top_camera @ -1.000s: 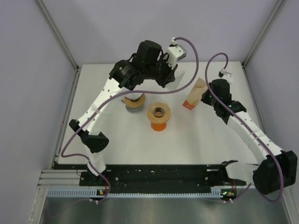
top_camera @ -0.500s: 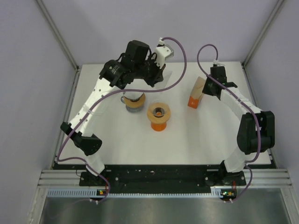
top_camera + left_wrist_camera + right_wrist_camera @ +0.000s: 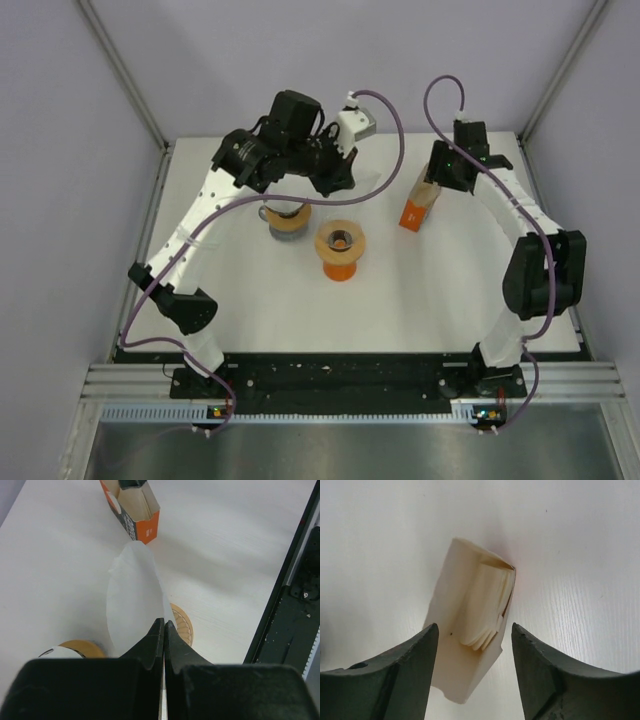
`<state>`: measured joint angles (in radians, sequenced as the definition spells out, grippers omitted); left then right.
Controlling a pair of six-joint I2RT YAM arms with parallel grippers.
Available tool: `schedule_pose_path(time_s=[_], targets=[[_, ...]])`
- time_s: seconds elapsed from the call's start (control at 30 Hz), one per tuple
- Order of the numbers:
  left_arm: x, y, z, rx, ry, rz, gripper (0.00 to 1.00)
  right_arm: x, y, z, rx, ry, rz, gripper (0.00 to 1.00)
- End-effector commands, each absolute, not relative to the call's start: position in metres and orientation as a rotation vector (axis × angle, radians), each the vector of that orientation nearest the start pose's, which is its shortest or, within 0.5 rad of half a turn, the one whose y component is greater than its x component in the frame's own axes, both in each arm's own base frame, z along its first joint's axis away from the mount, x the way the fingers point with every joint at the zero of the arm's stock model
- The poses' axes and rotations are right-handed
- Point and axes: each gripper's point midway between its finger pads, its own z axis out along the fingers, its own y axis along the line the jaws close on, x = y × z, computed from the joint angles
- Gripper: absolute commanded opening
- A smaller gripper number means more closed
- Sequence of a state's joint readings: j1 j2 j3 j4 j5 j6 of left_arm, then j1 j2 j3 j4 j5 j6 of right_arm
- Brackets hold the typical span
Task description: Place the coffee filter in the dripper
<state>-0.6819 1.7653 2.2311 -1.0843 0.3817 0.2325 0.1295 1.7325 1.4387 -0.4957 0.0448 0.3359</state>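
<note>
The left gripper (image 3: pixel 164 625), its jaws pressed together, is pinching the near edge of the white coffee filter (image 3: pixel 132 600), which is standing up above the table (image 3: pixel 420 290). The filter is showing just right of the gripper's fingers in the top view. A tan-rimmed cup (image 3: pixel 287 219) is sitting just left of the orange dripper (image 3: pixel 340 246), and the filter is partly covering the dripper in the left wrist view. Farther right, the right gripper (image 3: pixel 473 635) is hanging spread over the open orange filter box (image 3: pixel 470 605). The box's print is too small to read.
</note>
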Motion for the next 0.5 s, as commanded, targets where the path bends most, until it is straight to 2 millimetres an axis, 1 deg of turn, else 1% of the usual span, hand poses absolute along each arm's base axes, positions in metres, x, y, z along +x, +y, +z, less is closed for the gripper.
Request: schedule_pose_path(time_s=[0.0,0.03,0.07,0.1,0.13,0.17,0.2,0.23,0.27,0.33,0.37,0.43,0.47], targets=[[0.276,-0.315,0.391,1.266,1.761,-0.727,0.00,0.462,0.066,0.251,0.189,2.161,0.213,0.63],[0.269,-0.315,0.392,1.304,1.737,-0.749,0.00,0.460,0.067,0.266,0.148,2.131,0.220,0.66],[0.260,-0.314,0.391,1.360,1.708,-0.776,0.00,0.455,0.074,0.283,0.081,2.098,0.259,0.67],[0.252,-0.314,0.390,1.428,1.668,-0.795,0.00,0.449,0.085,0.297,-0.019,2.068,0.309,0.68],[0.238,-0.310,0.387,1.496,1.644,-0.830,0.00,0.437,0.104,0.314,-0.165,2.024,0.409,0.70],[0.228,-0.306,0.387,1.557,1.602,-0.843,0.00,0.424,0.117,0.326,-0.280,1.989,0.479,0.86],[0.219,-0.305,0.388,1.598,1.568,-0.870,0.00,0.403,0.132,0.341,-0.402,1.939,0.564,0.90],[0.213,-0.303,0.389,1.628,1.545,-0.885,0.00,0.387,0.143,0.346,-0.512,1.906,0.631,0.90],[0.208,-0.300,0.391,1.651,1.522,-0.888,0.00,0.366,0.157,0.356,-0.614,1.856,0.719,0.91],[0.201,-0.298,0.393,1.687,1.487,-0.894,0.00,0.331,0.177,0.367,-0.737,1.781,0.878,0.91],[0.197,-0.297,0.393,1.708,1.467,-0.899,0.00,0.314,0.188,0.370,-0.797,1.747,0.939,0.90],[0.186,-0.297,0.392,1.747,1.436,-0.936,0.00,0.288,0.206,0.371,-0.901,1.700,1.003,0.91],[0.181,-0.297,0.391,1.769,1.424,-0.945,0.00,0.278,0.214,0.371,-0.945,1.679,1.016,0.91]])
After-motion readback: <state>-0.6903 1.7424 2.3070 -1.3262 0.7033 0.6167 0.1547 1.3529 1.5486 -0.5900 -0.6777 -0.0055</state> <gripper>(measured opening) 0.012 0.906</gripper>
